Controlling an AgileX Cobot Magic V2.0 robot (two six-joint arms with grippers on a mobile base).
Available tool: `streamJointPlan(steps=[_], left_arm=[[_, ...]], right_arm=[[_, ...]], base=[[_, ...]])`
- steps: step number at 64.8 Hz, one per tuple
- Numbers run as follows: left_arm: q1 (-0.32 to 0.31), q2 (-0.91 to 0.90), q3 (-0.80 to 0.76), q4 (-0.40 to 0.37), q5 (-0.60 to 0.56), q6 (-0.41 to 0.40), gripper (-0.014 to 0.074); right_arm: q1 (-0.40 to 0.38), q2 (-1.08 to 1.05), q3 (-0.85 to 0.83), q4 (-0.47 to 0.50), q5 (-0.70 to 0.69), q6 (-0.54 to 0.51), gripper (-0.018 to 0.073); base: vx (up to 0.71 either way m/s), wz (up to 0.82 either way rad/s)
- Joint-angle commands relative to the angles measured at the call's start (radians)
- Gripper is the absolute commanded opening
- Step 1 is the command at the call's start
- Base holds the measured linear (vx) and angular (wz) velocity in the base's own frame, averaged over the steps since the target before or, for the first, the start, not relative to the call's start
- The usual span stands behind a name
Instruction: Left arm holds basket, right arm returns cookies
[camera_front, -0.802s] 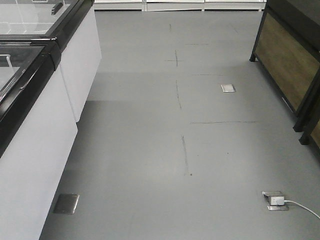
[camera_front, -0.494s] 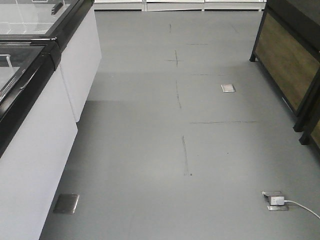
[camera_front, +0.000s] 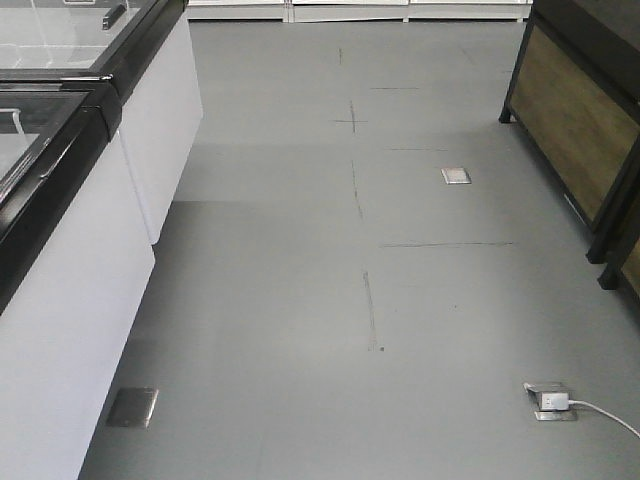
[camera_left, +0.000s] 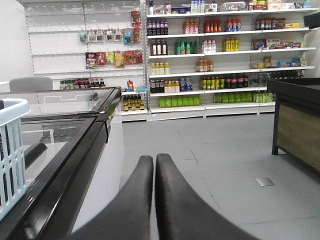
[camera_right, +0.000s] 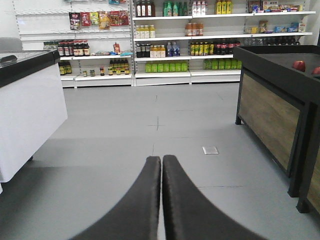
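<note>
The light blue basket (camera_left: 11, 150) shows only as a slotted corner at the far left of the left wrist view, resting on the freezer lid. My left gripper (camera_left: 154, 159) is shut and empty, well to the right of the basket, held over the floor. My right gripper (camera_right: 161, 160) is shut and empty, held above the grey aisle floor. The cookies carton is out of view. Neither arm shows in the front view.
White chest freezers with black-rimmed glass lids (camera_front: 70, 200) line the left of the aisle. A dark wooden display stand (camera_front: 590, 140) is on the right. Stocked shelves (camera_left: 220, 55) stand at the far end. A floor socket with a white cable (camera_front: 552, 400) lies at lower right.
</note>
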Motion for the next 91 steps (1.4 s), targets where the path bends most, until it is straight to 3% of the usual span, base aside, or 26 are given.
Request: streamJointPlan(steps=[1,18,31,39,68,79,91], left_arm=[[-0.001,-0.008,-0.065,-0.001,-0.065,-0.008,-0.0006],[-0.001,0.142,-0.252,-0.001,0.041,-0.008,-0.0006],[-0.001,0.306,-0.403,-0.001,0.244,-0.009,-0.0006],[-0.001,0.388,-0.437,-0.001,0.363,-0.060,-0.0006],[-0.001,0.413,-0.435,-0.001,0.362,-0.086,0.0006],[-0.011,0.413,-0.435,-0.001,0.367,-0.085,0.0062],[-0.020,0.413,-0.435,-0.001,0.404,-0.086,0.0183]], right_arm=[[-0.001,-0.010,-0.001,-0.003,-0.077,0.003,-0.0008],[-0.001,-0.010,-0.001,-0.003,-0.077,0.003,-0.0008],[-0.001,-0.010,-0.001,-0.003,-0.077,0.003,-0.0008],[-0.001,-0.010,-0.001,-0.003,-0.077,0.003,-0.0008],[-0.001,-0.010,-0.001,-0.003,-0.077,0.003,-0.0008],[-0.001,-0.010,-0.001,-0.003,-0.077,0.003,-0.0008],[-0.001,-0.010,-0.001,-0.003,-0.077,0.003,-0.0008]], base=[[0.00,0.00],[0.00,0.00],[0.00,0.00],[0.00,0.00],[0.00,0.00],[0.00,0.00],[0.00,0.00]])
